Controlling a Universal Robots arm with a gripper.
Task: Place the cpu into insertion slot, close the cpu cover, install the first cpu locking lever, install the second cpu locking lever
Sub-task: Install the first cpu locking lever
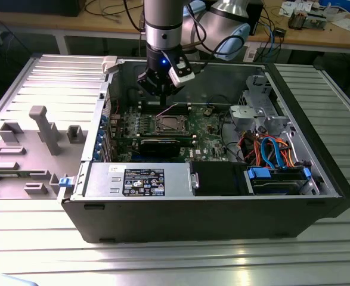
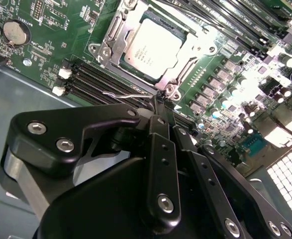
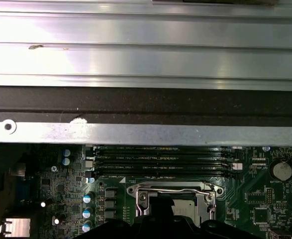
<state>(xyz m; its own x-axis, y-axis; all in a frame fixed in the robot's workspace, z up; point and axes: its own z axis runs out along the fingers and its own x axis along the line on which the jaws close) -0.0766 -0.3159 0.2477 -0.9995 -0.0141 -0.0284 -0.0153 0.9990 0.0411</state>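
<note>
- Exterior view: the gripper (image 1: 161, 92) hangs inside the open case (image 1: 318, 173), low over the board (image 1: 213, 140). The slot (image 1: 169, 124) lies at the gripper's 6 o'clock. A long black card (image 1: 166, 145) sits at the slot's 6 o'clock, and the memory slots (image 1: 183, 107) at its 12 o'clock.
- Second wrist view: the cpu (image 2: 150, 47) is seated flat in the slot, with the cover (image 2: 113, 35) folded down around it. The gripper's fingers (image 2: 158, 129) are drawn together, tips meeting. A thin wire lever (image 2: 118, 93) runs above the memory slots to those tips. It looks touched there, but I cannot tell whether it is pinched.
- First wrist view: the cpu shows pale (image 3: 188, 211) inside the cover's rim (image 3: 170, 188), just beside the memory slots. One lever (image 3: 213, 187) lies along that rim.
- Handling, as a judgement:
  - The cpu is light, stiff and fragile, best held by its edges. Seated as it is, it needs no grip now.
  - The cover is thin sheet metal and will flex.
  - The lever is springy, smooth wire that is likely to slip. The surest hold is at its bent free end.
</note>
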